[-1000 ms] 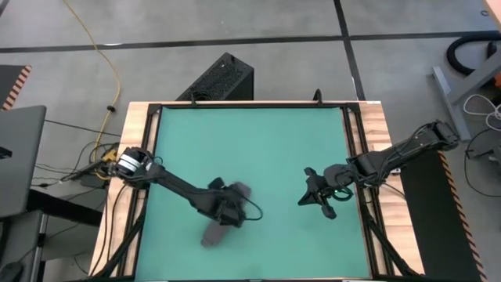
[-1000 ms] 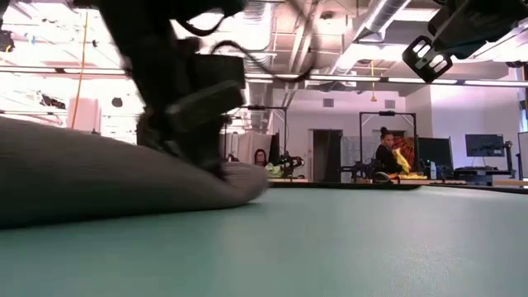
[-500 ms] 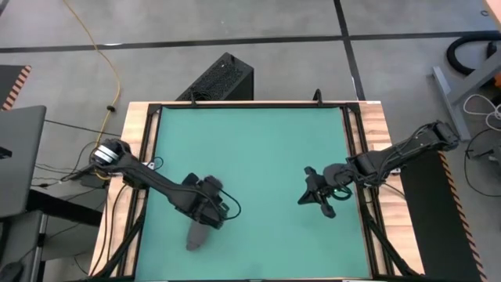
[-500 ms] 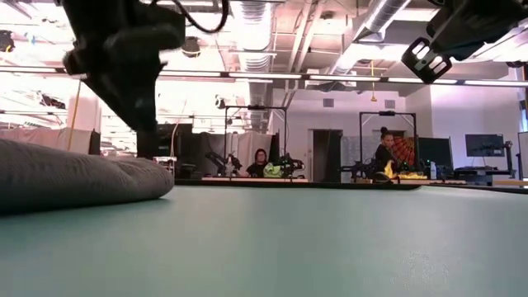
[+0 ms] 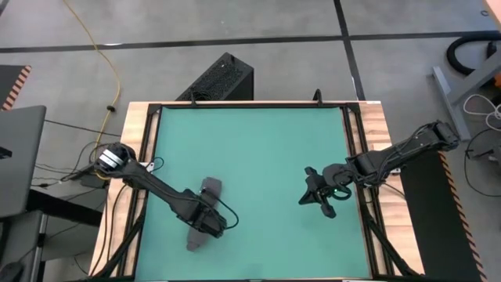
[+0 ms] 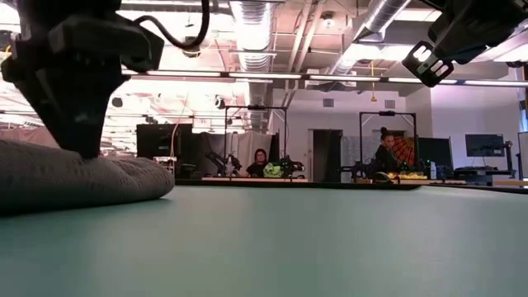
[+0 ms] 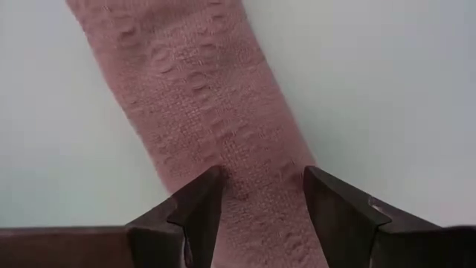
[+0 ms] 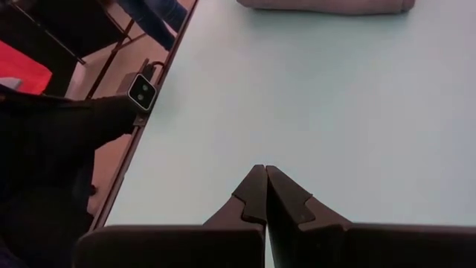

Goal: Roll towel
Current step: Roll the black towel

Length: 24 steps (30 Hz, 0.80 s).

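The left gripper (image 5: 210, 222) stands over the rolled dark grey towel (image 5: 202, 215) in the lower left of the high view, its 2 fingers (image 7: 195, 212) spread apart above the roll. The towel lies on the teal mat (image 5: 266, 149). The right gripper (image 5: 307, 197), fingers pressed together and empty, hangs at right of centre.

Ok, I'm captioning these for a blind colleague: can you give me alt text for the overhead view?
The left pincer sits open over a rolled dark grey towel near the front left of a teal mat. The right pincer waits shut above the mat's right side, apart from the towel.
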Motion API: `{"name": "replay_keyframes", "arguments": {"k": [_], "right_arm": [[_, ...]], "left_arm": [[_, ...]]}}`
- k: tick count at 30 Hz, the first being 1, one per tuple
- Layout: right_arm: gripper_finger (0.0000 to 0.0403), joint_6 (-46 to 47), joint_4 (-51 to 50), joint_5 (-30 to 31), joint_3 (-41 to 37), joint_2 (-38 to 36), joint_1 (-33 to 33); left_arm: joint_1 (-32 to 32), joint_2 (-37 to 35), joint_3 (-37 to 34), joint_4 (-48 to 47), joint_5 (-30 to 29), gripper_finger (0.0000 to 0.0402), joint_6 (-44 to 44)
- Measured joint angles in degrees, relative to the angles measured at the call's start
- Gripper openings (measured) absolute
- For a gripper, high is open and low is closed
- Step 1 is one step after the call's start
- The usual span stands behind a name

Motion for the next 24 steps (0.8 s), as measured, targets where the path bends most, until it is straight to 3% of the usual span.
{"name": "replay_keyframes", "arguments": {"k": [9,24], "right_arm": [[0.0021,0.4,0.0,-0.2,0.0,0.0,0.5],[0.0021,0.5,0.1,-0.2,0.0,0.0,0.5]], "left_arm": [[0.0,5.6,0.1,-0.8,1.8,0.0180,-3.4],[-6.9,6.9,0.0,-17.5,7.8,0.0180,-16.8]]}}
